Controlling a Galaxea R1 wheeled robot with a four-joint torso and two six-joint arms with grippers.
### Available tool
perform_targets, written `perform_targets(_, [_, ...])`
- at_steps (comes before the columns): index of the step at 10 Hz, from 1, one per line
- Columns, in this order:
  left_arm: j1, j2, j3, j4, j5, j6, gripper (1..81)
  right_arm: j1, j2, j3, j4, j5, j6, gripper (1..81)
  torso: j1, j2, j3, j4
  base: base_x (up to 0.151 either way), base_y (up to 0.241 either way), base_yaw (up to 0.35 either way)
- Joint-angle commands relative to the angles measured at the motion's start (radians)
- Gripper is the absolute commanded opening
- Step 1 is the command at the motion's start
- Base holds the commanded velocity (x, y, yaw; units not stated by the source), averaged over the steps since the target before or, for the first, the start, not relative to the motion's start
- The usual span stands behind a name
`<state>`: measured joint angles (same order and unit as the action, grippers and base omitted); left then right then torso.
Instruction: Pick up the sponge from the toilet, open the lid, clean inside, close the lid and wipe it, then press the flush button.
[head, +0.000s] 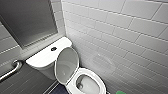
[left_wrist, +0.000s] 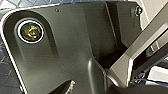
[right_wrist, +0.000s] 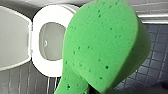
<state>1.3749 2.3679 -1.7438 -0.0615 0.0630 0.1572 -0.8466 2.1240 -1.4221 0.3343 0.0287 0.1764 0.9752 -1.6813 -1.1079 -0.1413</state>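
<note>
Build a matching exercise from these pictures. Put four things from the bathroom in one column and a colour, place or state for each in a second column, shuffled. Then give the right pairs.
Things
1. lid
2. sponge
3. flush button
4. grab bar

Descriptions
A. dark and round, on top of the tank
B. silvery metal, curved
C. raised, standing open
D. bright green

Pairs: 1-C, 2-D, 3-A, 4-B
</note>
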Motion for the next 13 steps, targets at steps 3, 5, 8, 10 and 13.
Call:
perform_targets(3, [-0.003,0.025,-0.016,-0.008,0.061,0.007,81.1,0.230,0.012,0.020,0.005,-0.173,0.011,1.0,0.000,0.000,0.000,0.000,0.000,0.000,0.000])
perform_targets(5, [-0.003,0.045,-0.036,-0.009,0.061,0.007,81.1,0.270,0.058,-0.016,0.014,-0.217,0.011,1.0,0.000,0.000,0.000,0.000,0.000,0.000,0.000])
perform_targets(8, [-0.001,0.071,-0.066,-0.011,0.061,0.007,81.1,0.350,0.167,-0.113,0.035,-0.274,0.011,1.0,0.000,0.000,0.000,0.000,0.000,0.000,0.000])
perform_targets(10, [0.007,0.090,-0.100,-0.012,0.061,0.007,81.1,0.404,0.257,-0.185,0.039,-0.326,0.011,1.0,0.000,0.000,0.000,0.000,0.000,0.000,0.000])
perform_targets(13, [0.011,0.101,-0.122,-0.014,0.061,0.005,81.1,0.448,0.362,-0.305,0.057,-0.377,0.011,1.0,0.000,0.000,0.000,0.000,0.000,0.000,0.000])
